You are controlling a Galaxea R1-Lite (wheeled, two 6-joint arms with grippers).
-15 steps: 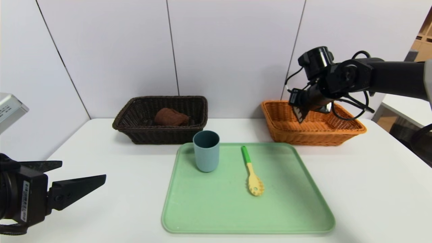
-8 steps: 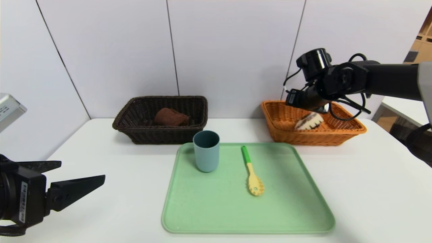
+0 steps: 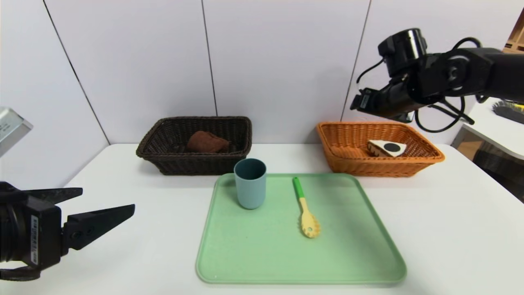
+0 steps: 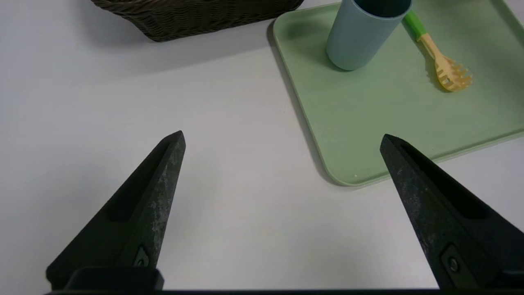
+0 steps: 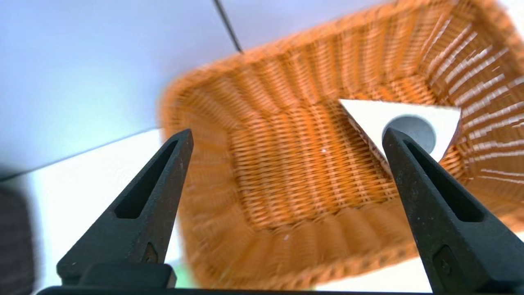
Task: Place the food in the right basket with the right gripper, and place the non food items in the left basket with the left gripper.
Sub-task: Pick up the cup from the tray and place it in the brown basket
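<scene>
White table (image 3: 155,246), pale panels behind. Landmark: green tray (image 3: 344,262). Beyond its right side, cake slice (image 5: 368,119) lies in orange basket (image 3: 368,166); food step looks finished. Right gripper (image 5: 287,135) above, spread wide, empty. Left gripper (image 4: 282,133), left of tray, gapes, empty; next, likely cup (image 3: 250,188) on tray. Head view shows towel (image 3: 206,142) in dark basket (image 3: 196,164); left wrist view doesn't.

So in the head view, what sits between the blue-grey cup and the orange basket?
In the head view, the green-handled spoon lies between the cup and the orange basket, on the tray.
</scene>
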